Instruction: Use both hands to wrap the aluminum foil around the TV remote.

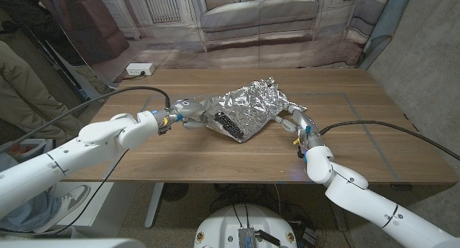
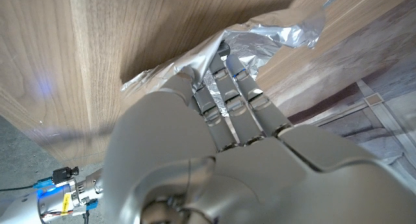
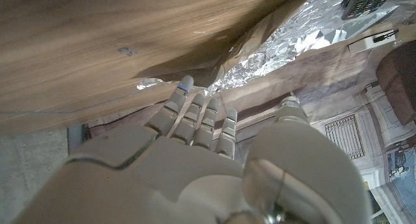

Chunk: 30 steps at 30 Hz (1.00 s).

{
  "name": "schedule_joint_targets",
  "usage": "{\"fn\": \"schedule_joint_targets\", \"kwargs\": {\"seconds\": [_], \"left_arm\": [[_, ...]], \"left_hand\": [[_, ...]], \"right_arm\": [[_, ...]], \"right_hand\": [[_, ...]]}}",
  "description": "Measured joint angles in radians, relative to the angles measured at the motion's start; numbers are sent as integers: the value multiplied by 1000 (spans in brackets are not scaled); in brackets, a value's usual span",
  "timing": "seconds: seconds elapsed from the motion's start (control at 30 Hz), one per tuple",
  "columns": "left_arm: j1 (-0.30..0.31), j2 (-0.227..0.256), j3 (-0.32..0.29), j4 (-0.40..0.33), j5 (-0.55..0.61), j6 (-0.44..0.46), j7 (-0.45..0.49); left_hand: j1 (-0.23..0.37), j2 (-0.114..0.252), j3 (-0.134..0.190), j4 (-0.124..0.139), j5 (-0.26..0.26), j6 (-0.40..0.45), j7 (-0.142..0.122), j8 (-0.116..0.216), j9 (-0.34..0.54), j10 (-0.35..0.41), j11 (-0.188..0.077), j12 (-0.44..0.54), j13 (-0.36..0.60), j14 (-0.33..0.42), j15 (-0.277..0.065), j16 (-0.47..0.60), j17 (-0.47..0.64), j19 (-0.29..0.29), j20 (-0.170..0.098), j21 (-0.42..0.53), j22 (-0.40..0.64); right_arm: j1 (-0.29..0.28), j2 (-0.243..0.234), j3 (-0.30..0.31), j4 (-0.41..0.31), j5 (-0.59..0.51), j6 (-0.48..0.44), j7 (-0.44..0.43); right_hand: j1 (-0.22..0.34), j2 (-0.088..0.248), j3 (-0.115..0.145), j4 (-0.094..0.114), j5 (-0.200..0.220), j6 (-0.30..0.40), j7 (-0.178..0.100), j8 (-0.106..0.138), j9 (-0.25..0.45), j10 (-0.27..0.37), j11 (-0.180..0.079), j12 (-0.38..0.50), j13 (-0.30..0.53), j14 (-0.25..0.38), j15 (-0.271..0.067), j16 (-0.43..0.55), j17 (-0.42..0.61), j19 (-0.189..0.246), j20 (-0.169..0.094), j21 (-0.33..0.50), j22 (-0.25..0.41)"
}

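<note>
**Operator:** Head view first: the aluminum foil (image 1: 251, 104) is a crumpled sheet mid-table, and the TV remote (image 1: 228, 125) lies on top of it near its near-left edge, nearly its whole dark length with buttons in view. Taking the remote as my landmark, its long axis runs diagonally, from the foil's left side down toward the near edge of the table (image 1: 144, 158).

**Spotter:** Which hand is closer to it?

**Operator:** My left hand (image 1: 185, 111), clearly. It sits just left of the remote, right up against the foil. Left wrist view shows the fingers (image 2: 221, 97) pressed side by side, tips at the foil's edge, apparently on it. I can't tell whether the thumb is pinching it.

**Spotter:** And the right?

**Operator:** My right hand (image 1: 296, 122) is on the far side of the remote, at the foil's right edge, with the bulk of the sheet between them. Right wrist view has those fingers (image 3: 195, 113) held loosely together, thumb apart, reaching toward the foil; I'd call it holding nothing.

**Spotter:** So the next fold?

**Operator:** My read: the loose foil lies right of the remote, but the left hand should fold the foil's left side over the remote while the right stays at the right edge
</note>
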Motion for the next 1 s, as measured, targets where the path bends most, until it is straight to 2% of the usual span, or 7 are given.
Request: {"fn": "schedule_joint_targets", "kwargs": {"seconds": [0.07, 0.13, 0.17, 0.27, 0.4, 0.63, 1.0], "left_arm": [[-22, -3, 0, -7, -21, 0, -44], [-47, -10, 3, -10, -43, -2, -96], [-51, -12, 3, -10, -43, -2, -96], [-95, -29, 17, -10, -89, -11, -196], [-141, -50, 34, 2, -122, -13, -269], [-252, -109, 80, 50, -194, -13, -423], [-401, -187, 143, 129, -296, 8, -588]], "left_hand": [[0, 0, 3, 3, 0, 0, 0, 4, 4, -2, 2, 3, 6, 0, 0, 0, 3, -8, 2, -4, 0], [0, 0, 4, 4, 0, 0, 0, 6, 7, -2, 2, 3, 14, 0, 0, -7, 5, -8, 2, -4, 0], [-1, 1, 4, 4, 0, 0, 0, 11, 9, -2, 2, 4, 17, 0, 0, -7, 5, -8, 2, -4, 0], [-1, 1, 6, 2, 0, 2, 2, 16, 14, -3, 3, 11, 24, 0, 0, -7, 5, -8, 2, -4, 0], [-1, 1, 13, 4, -3, 2, 2, 27, 22, 1, 7, 16, 26, 7, -7, -7, 9, -8, 2, -4, 0], [-1, 1, 23, -1, -4, 2, 2, 38, 32, 4, 10, 19, 27, 19, -9, -7, 14, -8, 2, -3, 0], [-1, 1, 37, -2, -7, -11, 15, 51, 51, 4, 10, 22, 35, 31, -16, -6, 33, -8, 2, -3, 0]], "right_arm": [[-2, 0, 1, 1, 3, 3, -2], [-6, 0, 4, 4, 7, 8, -4], [-8, 0, 5, 4, 9, 11, -5], [-14, 1, 8, 6, 12, 15, -9], [-20, 1, 11, 7, 14, 20, -14], [-38, 2, 17, 8, 19, 32, -29], [-72, 4, 31, 7, 27, 50, -56]], "right_hand": [[-3, 3, 0, 0, 0, 2, 2, 0, 0, 2, -2, 7, 0, 9, -1, 0, 0, 31, 5, 11, 0], [-5, 5, -3, 3, 0, 9, 2, 0, 0, 15, -4, 8, 0, 17, -3, 8, 0, 60, -3, 12, 0], [-5, 5, -3, 3, 0, 9, 2, 0, 0, 20, -6, 8, 0, 17, -3, 8, 0, 66, -9, 12, 0], [-9, 1, -3, 3, 0, 14, 7, 0, 0, 20, -5, 15, 0, 28, -3, 8, 0, 79, -24, 12, 0], [-10, 0, -3, 3, 0, 14, 7, 0, 0, 30, -5, 15, 0, 28, -3, 8, 0, 74, -36, 12, 0], [-15, 4, -3, 3, 0, 19, 13, 0, -5, 33, -7, 15, 0, 34, 0, 8, 0, 74, -36, 12, 0], [-15, 4, -3, 3, 0, 25, 8, 0, -5, 36, -11, 15, 0, 39, -3, 8, 0, 74, -36, 12, 0]]}}
